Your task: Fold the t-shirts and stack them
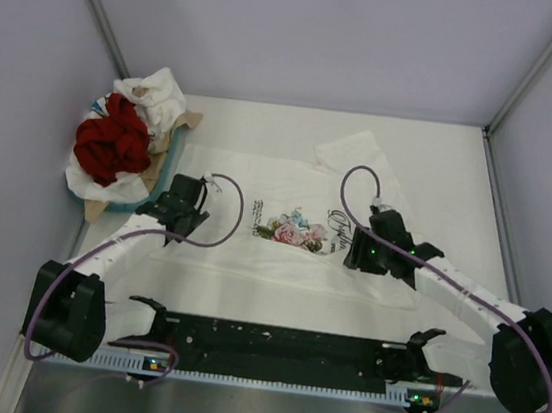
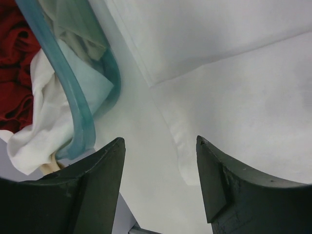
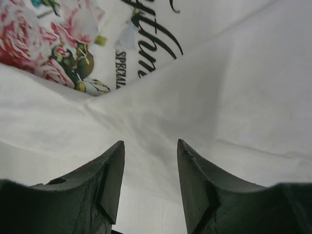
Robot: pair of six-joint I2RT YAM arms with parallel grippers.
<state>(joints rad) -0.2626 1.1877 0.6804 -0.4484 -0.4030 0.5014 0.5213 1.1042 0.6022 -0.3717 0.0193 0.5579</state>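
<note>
A white t-shirt (image 1: 250, 254) with a pink-green floral print (image 1: 291, 230) lies partly folded in the middle of the table. My left gripper (image 1: 184, 217) hovers over its left edge, beside the tray. In the left wrist view the left gripper (image 2: 160, 141) is open, with bare table and the shirt's hem (image 2: 183, 146) below it. My right gripper (image 1: 369, 255) hovers over the shirt's right part. In the right wrist view the right gripper (image 3: 150, 142) is open above a fold in the white cloth (image 3: 234, 97), just below the print (image 3: 58, 44). Nothing sits between either pair of fingers.
A teal-rimmed tray (image 2: 78, 97) at the left holds a crumpled deep red shirt (image 1: 110, 146) and white shirts (image 1: 154, 91); one white shirt (image 2: 34, 136) hangs over its rim. Grey walls close the table in on three sides. A black rail (image 1: 279, 343) runs along the near edge.
</note>
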